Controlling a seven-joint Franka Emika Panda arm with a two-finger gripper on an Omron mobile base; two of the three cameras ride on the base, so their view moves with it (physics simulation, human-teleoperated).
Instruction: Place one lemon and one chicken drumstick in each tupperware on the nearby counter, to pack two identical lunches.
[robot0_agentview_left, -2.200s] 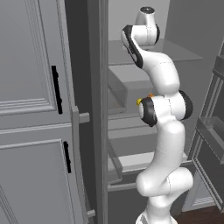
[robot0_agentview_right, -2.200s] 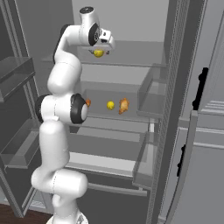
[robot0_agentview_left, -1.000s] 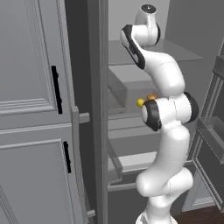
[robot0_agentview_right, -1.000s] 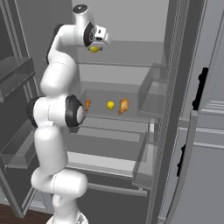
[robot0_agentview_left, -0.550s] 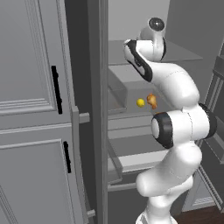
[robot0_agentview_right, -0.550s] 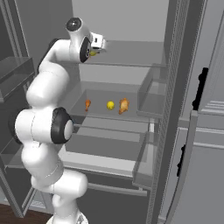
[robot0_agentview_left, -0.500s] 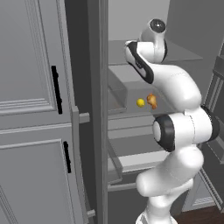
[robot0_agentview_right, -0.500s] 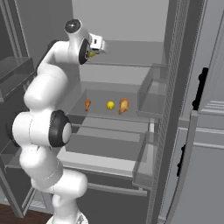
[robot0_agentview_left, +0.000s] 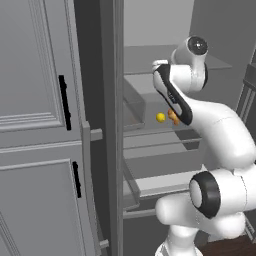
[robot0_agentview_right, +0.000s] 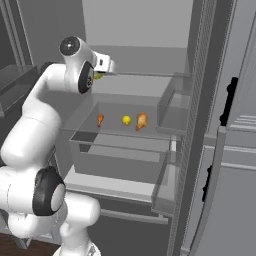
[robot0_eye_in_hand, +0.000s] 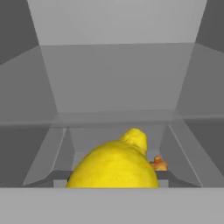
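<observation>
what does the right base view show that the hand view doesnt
Only the right base view gives the wider scene: the white arm reaching into the open fridge, a shelf holding two chicken drumsticks with a second lemon between them, and the fridge door with its black handles.

Only the hand view gives a close look: the held lemon large in the foreground.

Both share the grey fridge interior, the lemon carried at the hand, and a drumstick lying further in.
</observation>
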